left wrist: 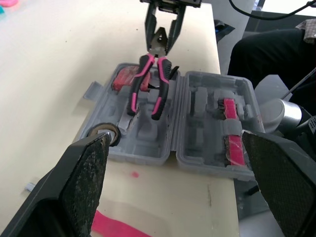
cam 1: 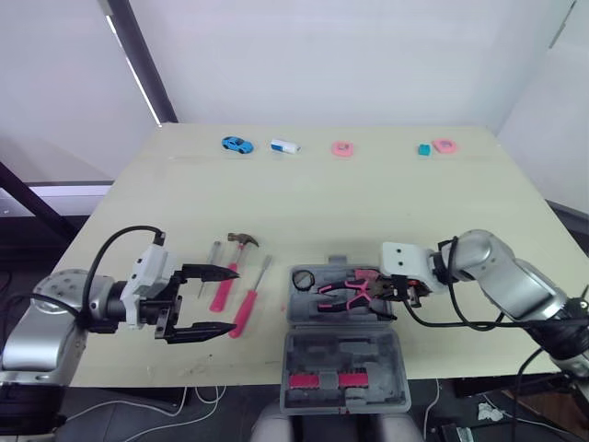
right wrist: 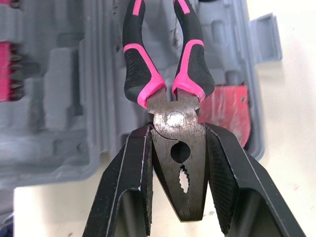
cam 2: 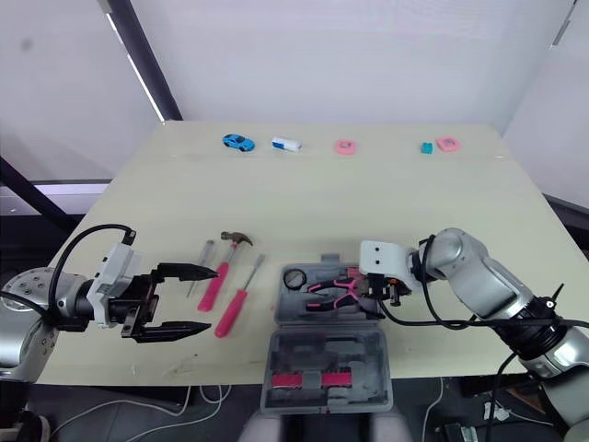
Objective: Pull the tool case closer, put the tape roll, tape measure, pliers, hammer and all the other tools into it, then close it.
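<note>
The grey tool case [cam 1: 296,313] lies open at the table's front edge, its lid [cam 1: 342,354] folded toward me. A tape roll [cam 1: 303,276] and a red tape measure [right wrist: 226,109] sit in its tray. My right gripper [cam 1: 398,291] is shut on the metal head of the pink-and-black pliers [cam 1: 343,294], whose handles reach over the tray. Left of the case lie a pink-handled hammer [cam 1: 232,260], a small grey screwdriver [cam 1: 213,255] and a pink screwdriver [cam 1: 249,301]. My left gripper [cam 1: 208,300] stands open and holds nothing, just left of these tools.
Along the table's far edge are a blue toy car [cam 1: 236,145], a white eraser [cam 1: 284,145], two pink rolls [cam 1: 342,148] [cam 1: 445,145] and a teal block [cam 1: 423,149]. Pink bit holders [cam 1: 322,379] sit in the lid, which overhangs the front edge.
</note>
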